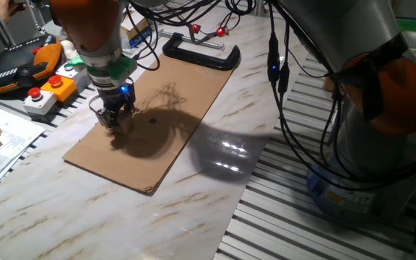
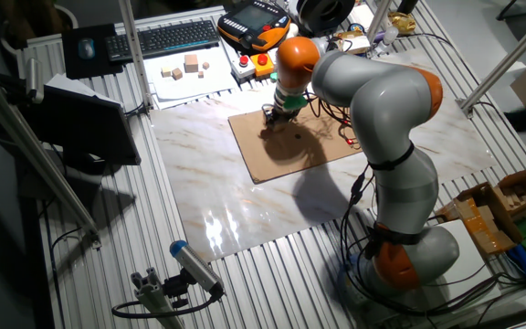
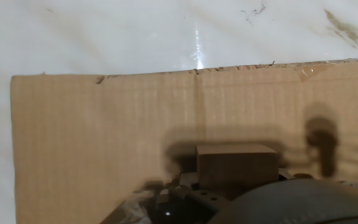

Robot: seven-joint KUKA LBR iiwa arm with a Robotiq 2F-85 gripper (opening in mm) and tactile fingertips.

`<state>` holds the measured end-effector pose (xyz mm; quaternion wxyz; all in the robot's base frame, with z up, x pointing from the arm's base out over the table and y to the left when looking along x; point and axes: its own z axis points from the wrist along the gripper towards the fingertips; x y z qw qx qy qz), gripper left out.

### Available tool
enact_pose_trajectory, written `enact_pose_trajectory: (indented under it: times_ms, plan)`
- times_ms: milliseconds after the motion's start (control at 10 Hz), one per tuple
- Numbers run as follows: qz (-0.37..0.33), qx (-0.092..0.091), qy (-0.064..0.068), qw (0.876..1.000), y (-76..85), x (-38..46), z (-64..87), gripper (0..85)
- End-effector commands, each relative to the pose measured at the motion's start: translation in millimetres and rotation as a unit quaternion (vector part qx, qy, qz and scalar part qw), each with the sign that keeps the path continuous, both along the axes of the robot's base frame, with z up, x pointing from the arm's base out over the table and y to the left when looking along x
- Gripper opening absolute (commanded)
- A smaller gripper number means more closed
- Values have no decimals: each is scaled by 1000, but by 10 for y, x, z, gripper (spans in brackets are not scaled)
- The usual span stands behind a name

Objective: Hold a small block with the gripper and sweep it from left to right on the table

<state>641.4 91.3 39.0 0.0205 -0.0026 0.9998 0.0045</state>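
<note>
Small block (image 3: 235,167) gripped in the pincer (image 1: 114,120), fingers clenched on it, low over the brown cardboard sheet (image 1: 166,108). Cardboard flat on the white marble desk (image 1: 150,217). Black C-clamp (image 1: 202,52) at the sheet's far end.

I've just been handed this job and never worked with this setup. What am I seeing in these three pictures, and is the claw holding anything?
The orange and grey machine is a robot arm; its black gripper is low over a cardboard sheet that lies on the marble table. Two pictures come from fixed cameras on different sides of the table. The third looks along the fingers from the hand itself: there a small block sits right in front of the camera, just above the cardboard. It appears to be held, though the fingers' contact is not clearly visible. A black clamp lies past the cardboard's far end, and in the wider view spare blocks rest on a paper by the keyboard.
</note>
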Motion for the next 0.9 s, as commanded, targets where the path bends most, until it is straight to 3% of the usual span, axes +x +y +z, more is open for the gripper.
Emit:
enact_pose_trajectory:
  times_ms: [0,800]
  plan:
    - [-1,0,0,1000,9,6,6,7]
    - [-5,4,4,1000,105,24,10,7]
